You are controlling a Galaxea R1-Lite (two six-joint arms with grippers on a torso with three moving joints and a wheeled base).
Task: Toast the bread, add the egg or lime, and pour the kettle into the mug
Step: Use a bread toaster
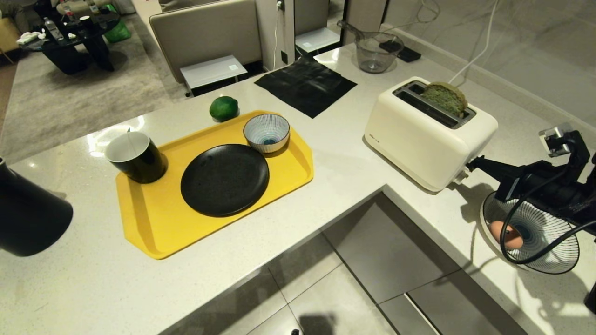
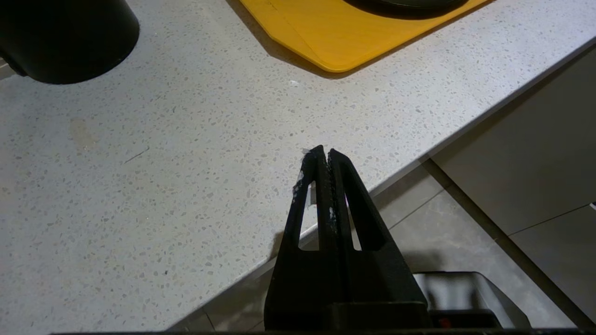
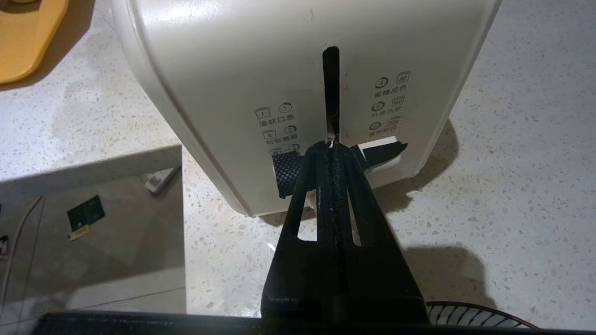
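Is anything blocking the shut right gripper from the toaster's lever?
Nothing visible does. The right gripper, shut, has its tips at the white lever low on the cream toaster, under the vertical slot.

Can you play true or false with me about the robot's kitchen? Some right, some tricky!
1. The bread sticks up out of the toaster. True.
2. The lime sits in the striped bowl. False: it lies on the counter, beside the yellow tray.
3. The right pincer is shut, at the toaster's lever end. True.
4. The mug stands on the black plate. False: it stands on the tray's corner, apart from the plate.
5. The egg lies on the tray. False: it lies in a striped dish.
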